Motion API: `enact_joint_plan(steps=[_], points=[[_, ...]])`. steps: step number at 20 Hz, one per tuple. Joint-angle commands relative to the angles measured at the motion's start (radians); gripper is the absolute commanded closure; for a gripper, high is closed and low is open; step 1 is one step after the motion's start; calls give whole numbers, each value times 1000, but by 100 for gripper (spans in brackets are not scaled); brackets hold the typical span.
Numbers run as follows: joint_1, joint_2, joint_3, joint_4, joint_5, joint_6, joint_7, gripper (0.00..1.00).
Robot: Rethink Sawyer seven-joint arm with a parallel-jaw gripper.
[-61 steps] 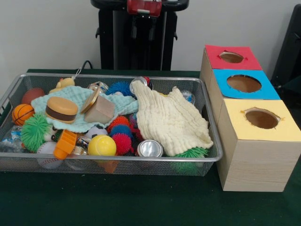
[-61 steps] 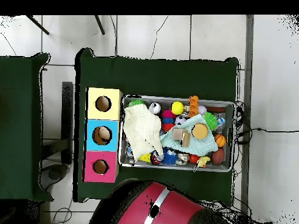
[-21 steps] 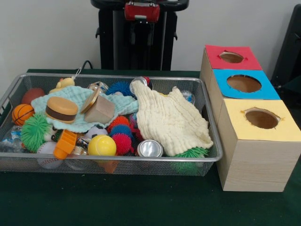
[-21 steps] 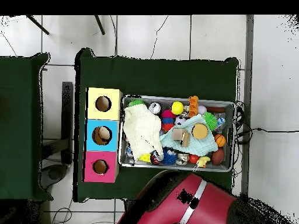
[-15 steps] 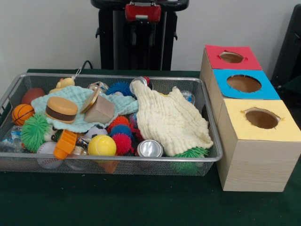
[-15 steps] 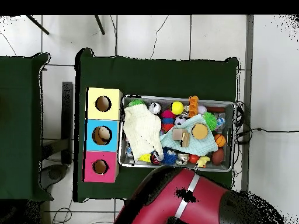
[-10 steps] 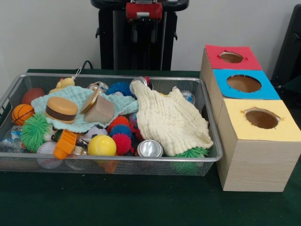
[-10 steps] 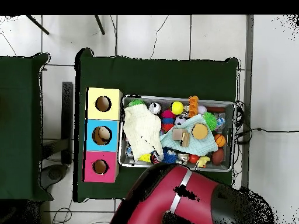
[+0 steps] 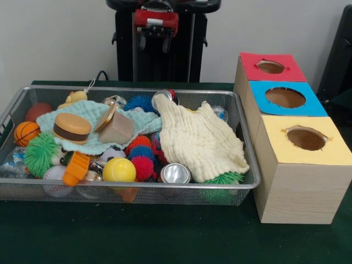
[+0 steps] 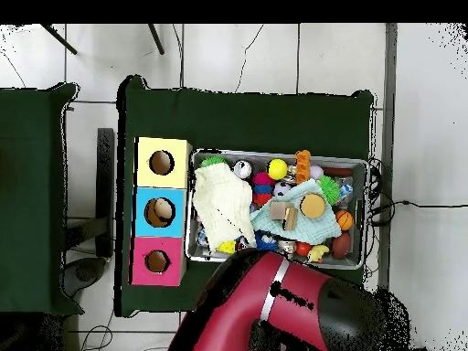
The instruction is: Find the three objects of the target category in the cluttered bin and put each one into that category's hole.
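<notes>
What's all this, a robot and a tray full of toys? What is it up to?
A red robot arm is held up behind the far edge of a wire bin crammed with balls, toy food, cans and two cloths. It holds nothing yet, and its gripper isn't clearly visible. Beside the bin stand three wooden boxes with round holes, topped red, blue and yellow. Nothing is being carried; the sorting looks barely begun.

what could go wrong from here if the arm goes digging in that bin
The cream cloth covers part of the wire bin, so targets may lie hidden beneath it and be missed. The silver can and spiky balls sit packed together, so a grasp may catch or push a neighbour. The teal cloth could snag and drag the toy burger.
</notes>
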Motion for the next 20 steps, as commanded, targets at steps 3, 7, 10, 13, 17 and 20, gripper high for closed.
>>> enact_joint_plan(steps=[3,7,10,13,17,20], points=[[21,520,2,38,-9,574,244,0],[30,542,1,28,1,561,255,0],[33,534,1,30,-3,584,261,0],[25,482,6,51,-21,684,253,0],[7,423,18,86,-9,789,249,0],[15,369,26,115,18,864,220,0]])
